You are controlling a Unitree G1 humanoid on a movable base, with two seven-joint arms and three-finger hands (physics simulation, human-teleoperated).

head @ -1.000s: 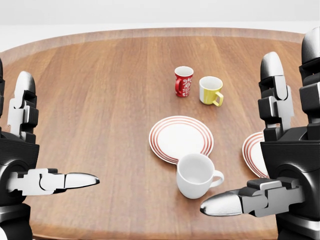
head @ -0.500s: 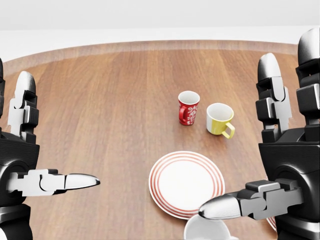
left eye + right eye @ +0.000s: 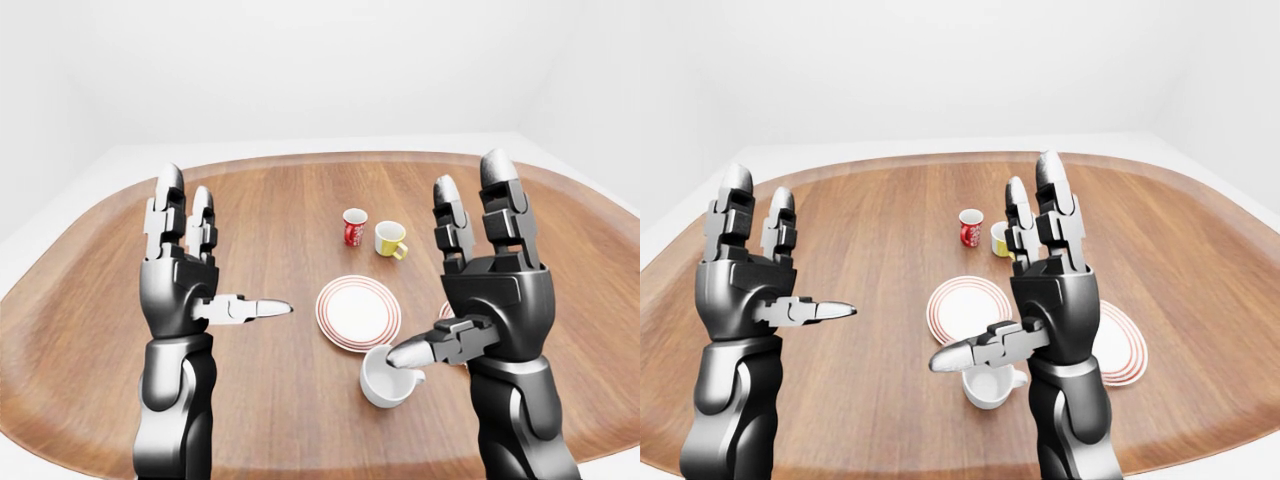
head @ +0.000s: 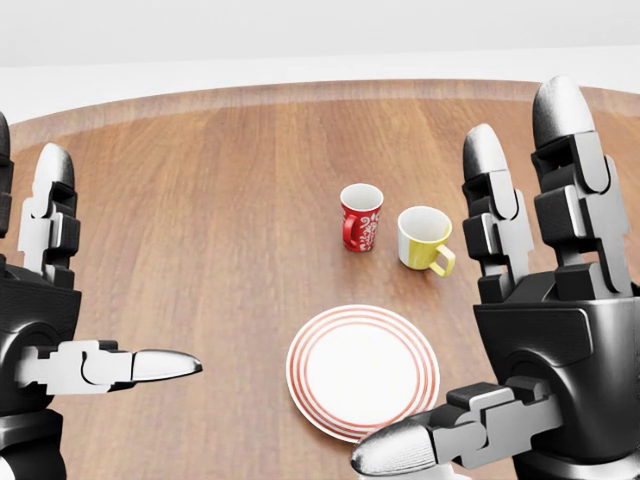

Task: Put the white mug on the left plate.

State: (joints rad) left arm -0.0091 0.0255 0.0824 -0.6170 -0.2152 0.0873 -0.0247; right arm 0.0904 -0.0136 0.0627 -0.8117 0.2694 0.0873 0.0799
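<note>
1. Resting on the wooden table near its bottom edge, the white mug stands upright just below the left plate, not on it.
2. Both hands are raised with fingers spread, grasping nothing: the right hand hovers over the mug, thumb above its rim; the left hand is well apart.
3. A red mug and yellow mug stand beyond the plate; a second plate lies toward the right edge.

- Bright, even, diffuse light throughout; white surroundings nearly featureless.
- Soft, faint shadows lie under the crockery on the worktop.
- Metallic fingertips carry pale highlights.
- Render sharp; no blur or glare.
</note>
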